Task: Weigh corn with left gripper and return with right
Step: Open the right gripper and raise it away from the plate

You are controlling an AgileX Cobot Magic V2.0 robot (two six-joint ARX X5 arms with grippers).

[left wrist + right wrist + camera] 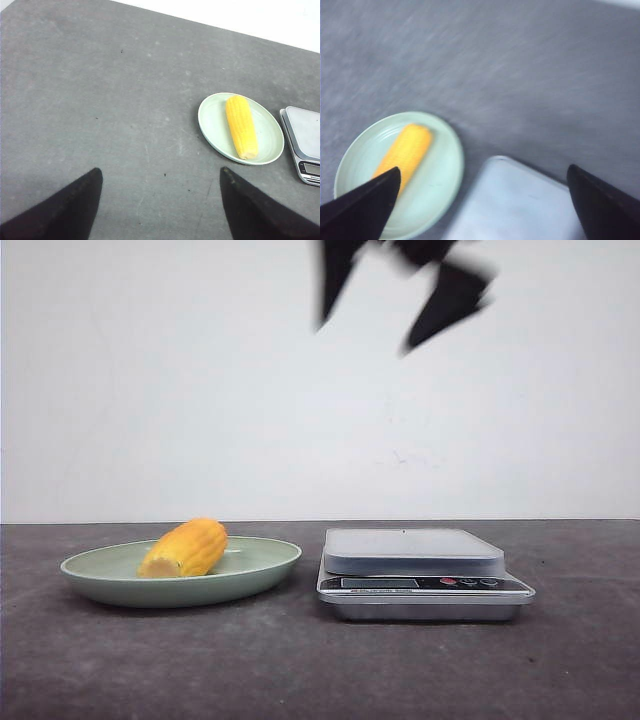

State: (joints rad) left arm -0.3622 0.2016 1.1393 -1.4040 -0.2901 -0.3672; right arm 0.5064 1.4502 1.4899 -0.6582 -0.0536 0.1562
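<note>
While the corn lies on its side in the pale green plate, nothing is in contact with it, so we cannot tell from position alone whether the weighing is ahead of us or already done. The scale stands just beside the plate on the dark worktop, its platform bare; the display is too small to read.

We note the left pincer in its wrist view with fingers spread wide and nothing between them, high over bare worktop, the plate and corn well off to one side. The right pincer appears in the front view as two blurred dark fingers high above the scale, apart from each other and empty; its wrist view is smeared by motion and shows the plate and scale platform below.

Our judgement: with both pincers raised and empty, either the pick-up step is in hand or the corn has been returned. If the former, the next move calls for the left pincer to travel over the plate, line its fingers across the cob's width, descend without striking the plate rim, and close on the mid-section.
</note>
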